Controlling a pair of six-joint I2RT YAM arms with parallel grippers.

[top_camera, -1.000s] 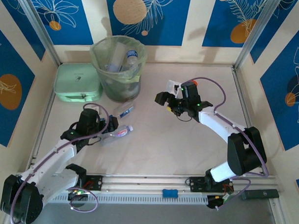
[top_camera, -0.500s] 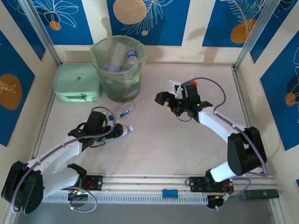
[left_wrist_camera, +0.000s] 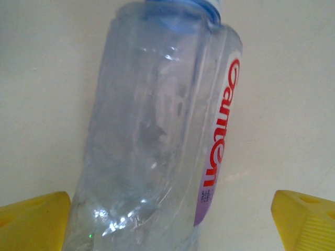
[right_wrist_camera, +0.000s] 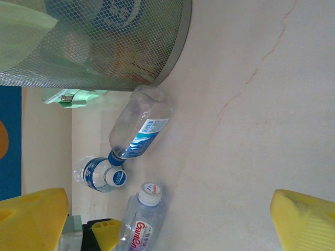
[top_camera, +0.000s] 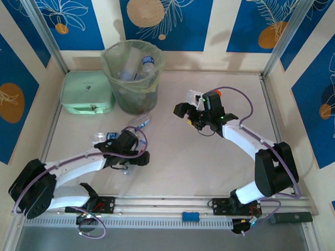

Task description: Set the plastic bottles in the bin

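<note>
Down at the near left of the surface (top_camera: 210, 160), the left hand (left_wrist_camera: 170, 219) is spread, a yellow fingertip on either side of a clear bottle with red lettering (left_wrist_camera: 157, 130) that lies flat; the right-side fingertip stands clear of it. Just beyond lie a small blue-capped bottle (right_wrist_camera: 99, 174) and a longer blue-labelled bottle (right_wrist_camera: 138, 128), whose base is just beside the foot of the bin (top_camera: 136, 99). The bin already has bottles inside. Further right, the right hand (right_wrist_camera: 170, 219) hangs spread, holding nothing.

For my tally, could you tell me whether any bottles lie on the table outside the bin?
Yes, three bottles lie on the table beside the bin.
</note>
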